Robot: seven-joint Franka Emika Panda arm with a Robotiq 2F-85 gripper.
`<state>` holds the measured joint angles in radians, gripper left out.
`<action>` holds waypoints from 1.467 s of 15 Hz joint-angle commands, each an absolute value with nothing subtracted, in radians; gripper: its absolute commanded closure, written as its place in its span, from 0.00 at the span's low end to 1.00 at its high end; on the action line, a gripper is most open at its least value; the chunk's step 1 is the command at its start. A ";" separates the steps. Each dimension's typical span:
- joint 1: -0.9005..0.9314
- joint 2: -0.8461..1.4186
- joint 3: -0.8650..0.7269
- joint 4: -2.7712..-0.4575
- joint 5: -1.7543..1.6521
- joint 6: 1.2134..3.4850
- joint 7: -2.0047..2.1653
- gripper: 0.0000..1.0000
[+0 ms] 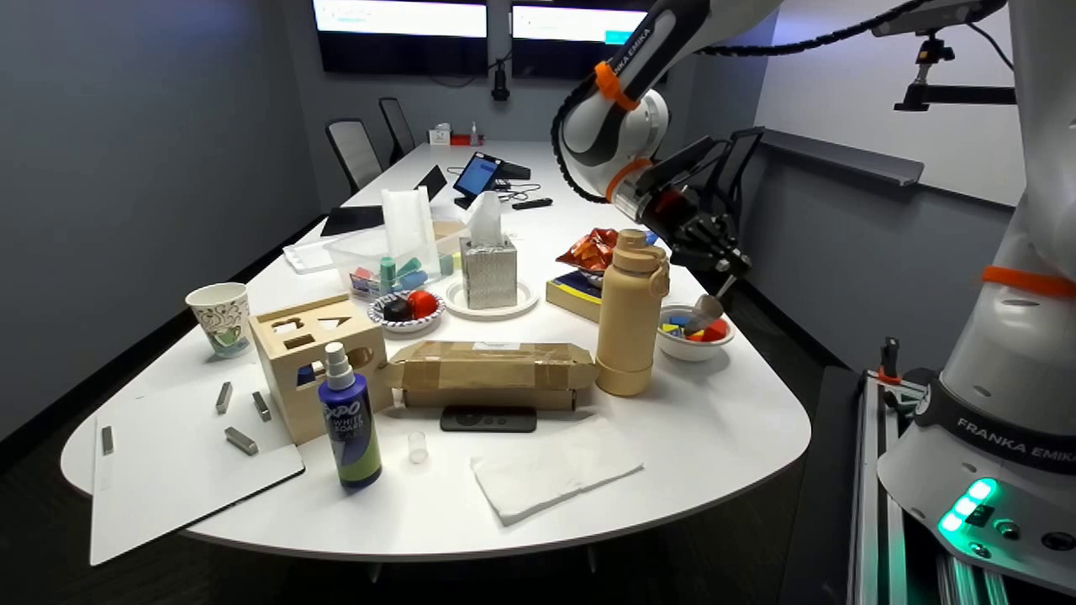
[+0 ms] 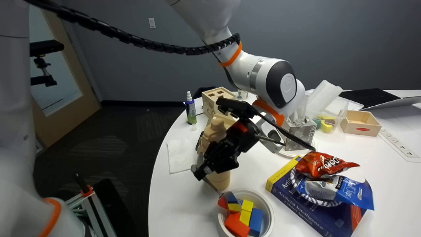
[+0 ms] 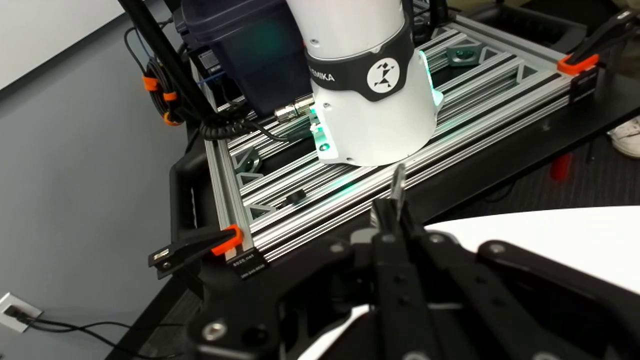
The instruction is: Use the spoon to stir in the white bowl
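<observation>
The white bowl [image 1: 691, 348] stands on the table near its edge and holds red, blue and yellow blocks; it also shows in an exterior view [image 2: 270, 215]. The spoon [image 1: 704, 313] is shiny metal and tilted, with its head down in the bowl over the blocks. Whether it presses on them I cannot tell. My gripper [image 1: 738, 262] is above the bowl, shut on the spoon's handle; in an exterior view the gripper [image 2: 199, 170] also shows above the spoon [image 2: 212, 185]. In the wrist view the gripper's fingertips [image 3: 392, 215] pinch the handle, whose end [image 3: 399, 181] sticks out past them; the bowl is out of view.
A tall tan bottle [image 1: 630, 323] stands close beside the bowl. A thick book [image 2: 296, 197] with snack bags [image 2: 324, 164] lies nearby. A cardboard box [image 1: 492, 370], a tissue box [image 1: 490, 273], a wooden shape box [image 1: 311, 344] and a spray bottle [image 1: 350, 428] stand farther off.
</observation>
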<state>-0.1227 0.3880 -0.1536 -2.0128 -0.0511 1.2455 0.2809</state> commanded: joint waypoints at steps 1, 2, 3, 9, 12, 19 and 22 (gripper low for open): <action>-0.117 0.380 -0.173 -2.006 -0.054 1.263 0.340 0.99; -0.117 0.384 -0.177 -2.006 -0.055 1.272 0.356 0.99; -0.115 0.385 -0.180 -2.008 -0.055 1.286 0.371 0.99; -0.105 0.396 -0.171 -2.027 -0.047 1.388 0.407 0.99; -0.088 0.377 -0.169 -2.045 -0.055 1.426 0.453 0.99; -0.061 0.387 -0.172 -2.061 -0.086 1.484 0.544 0.99; -0.060 0.383 -0.177 -2.077 -0.093 1.513 0.566 0.99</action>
<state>-0.0723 0.3888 -0.1678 -2.0483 -0.0742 1.4656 0.5385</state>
